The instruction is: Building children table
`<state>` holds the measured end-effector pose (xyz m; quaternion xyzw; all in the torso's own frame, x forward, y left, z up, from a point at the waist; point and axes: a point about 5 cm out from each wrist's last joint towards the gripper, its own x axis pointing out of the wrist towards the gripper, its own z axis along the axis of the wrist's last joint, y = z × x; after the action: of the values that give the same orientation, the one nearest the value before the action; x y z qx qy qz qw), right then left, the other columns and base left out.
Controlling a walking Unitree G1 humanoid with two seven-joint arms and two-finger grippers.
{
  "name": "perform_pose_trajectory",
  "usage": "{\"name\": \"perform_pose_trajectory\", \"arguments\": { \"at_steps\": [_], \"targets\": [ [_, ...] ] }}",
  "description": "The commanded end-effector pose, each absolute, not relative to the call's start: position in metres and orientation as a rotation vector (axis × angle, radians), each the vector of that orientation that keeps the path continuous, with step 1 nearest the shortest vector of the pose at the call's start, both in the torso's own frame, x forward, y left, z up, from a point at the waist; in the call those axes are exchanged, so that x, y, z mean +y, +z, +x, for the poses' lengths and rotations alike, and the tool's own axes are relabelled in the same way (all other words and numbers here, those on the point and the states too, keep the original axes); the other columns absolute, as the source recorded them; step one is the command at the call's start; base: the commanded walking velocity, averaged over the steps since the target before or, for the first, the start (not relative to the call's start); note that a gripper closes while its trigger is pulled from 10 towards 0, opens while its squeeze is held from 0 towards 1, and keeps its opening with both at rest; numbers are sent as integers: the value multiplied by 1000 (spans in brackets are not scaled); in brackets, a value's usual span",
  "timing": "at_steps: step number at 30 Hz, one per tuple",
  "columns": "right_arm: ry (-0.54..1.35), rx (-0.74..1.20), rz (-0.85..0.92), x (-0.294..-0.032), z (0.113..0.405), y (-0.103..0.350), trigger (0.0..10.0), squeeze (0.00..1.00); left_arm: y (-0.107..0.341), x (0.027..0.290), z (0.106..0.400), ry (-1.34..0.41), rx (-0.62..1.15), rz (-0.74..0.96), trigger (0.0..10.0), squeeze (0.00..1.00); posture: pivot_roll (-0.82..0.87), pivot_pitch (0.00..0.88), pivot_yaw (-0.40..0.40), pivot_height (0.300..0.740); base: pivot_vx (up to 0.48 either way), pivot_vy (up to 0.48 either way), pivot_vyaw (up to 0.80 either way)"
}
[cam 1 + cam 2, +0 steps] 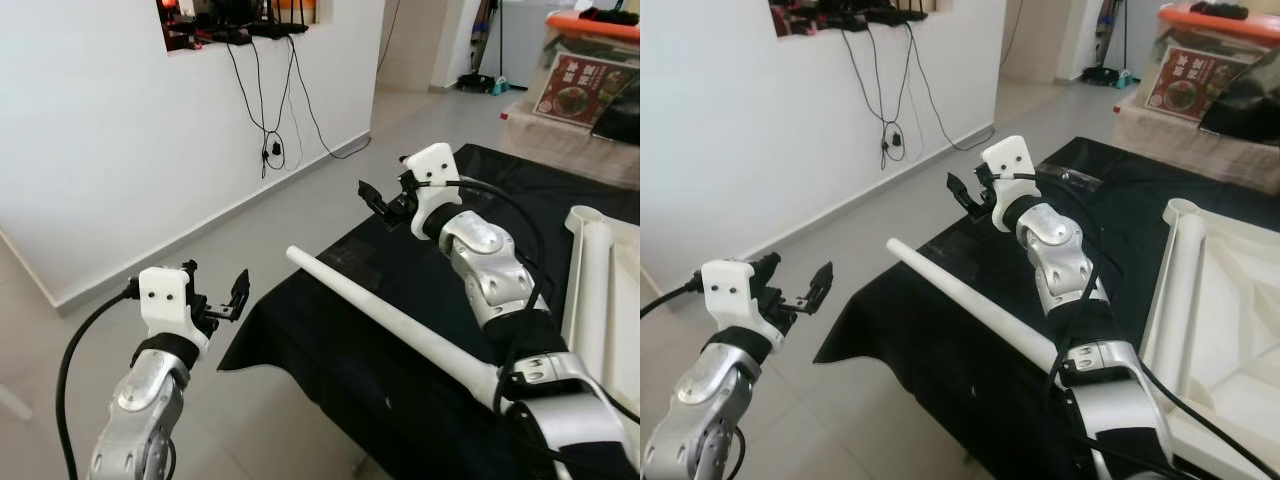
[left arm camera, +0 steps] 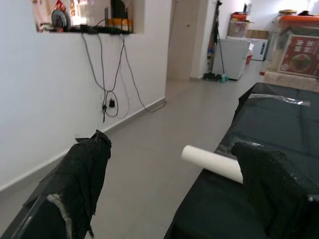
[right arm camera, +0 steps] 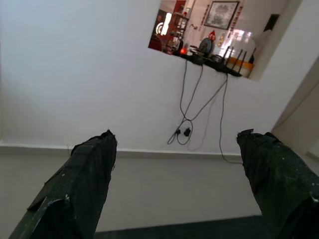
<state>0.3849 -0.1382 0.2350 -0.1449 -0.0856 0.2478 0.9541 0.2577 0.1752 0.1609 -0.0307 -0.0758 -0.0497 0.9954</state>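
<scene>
A long white tapered table leg (image 1: 390, 320) lies on the black-covered table (image 1: 330, 330), its thin tip poking past the table's left edge. The thick end is hidden behind my right arm. A white upturned tabletop (image 1: 1200, 330) with a fitted leg (image 1: 1175, 270) rests at the right. My left gripper (image 1: 215, 287) hovers open over the floor, left of the table, and the leg's tip (image 2: 212, 163) lies ahead between its fingers (image 2: 79, 184). My right gripper (image 1: 383, 198) is raised above the table's far-left corner, open and holding nothing, facing the wall (image 3: 89, 74).
A white wall (image 1: 100, 150) with a niche of routers and hanging cables (image 1: 272, 140) runs along the left. A plastic box with an orange lid (image 1: 590, 70) stands at the back right. Grey tiled floor (image 1: 290, 200) lies between wall and table.
</scene>
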Motion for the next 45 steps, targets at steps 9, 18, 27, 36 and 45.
{"name": "perform_pose_trajectory", "arguments": {
  "at_steps": [9, 18, 27, 36, 45],
  "targets": [
    [667, -105, -434, -128, 383, 223, 10000, 0, 154, 174, 256, -92, -129, -58, 10000, 0, 104, 0, -84, 740, 0, 0, 0],
    [759, 145, -659, -132, 389, 183, 10000, 0, 151, 173, 254, -119, -118, -47, 10000, 0, 120, 0, -100, 740, 0, 0, 0],
    [704, 348, -643, -141, 392, 157, 10000, 0, 149, 169, 253, -127, -113, -49, 10000, 0, 124, 0, -107, 740, 0, 0, 0],
    [583, 494, -605, -163, 389, 135, 10000, 0, 149, 168, 255, -133, -113, -45, 10000, 0, 120, 0, -109, 740, 0, 0, 0],
    [612, 685, -619, -178, 370, 100, 10000, 0, 145, 166, 255, -133, -99, -41, 10000, 0, 113, 0, -109, 740, 0, 0, 0]
  ]
}}
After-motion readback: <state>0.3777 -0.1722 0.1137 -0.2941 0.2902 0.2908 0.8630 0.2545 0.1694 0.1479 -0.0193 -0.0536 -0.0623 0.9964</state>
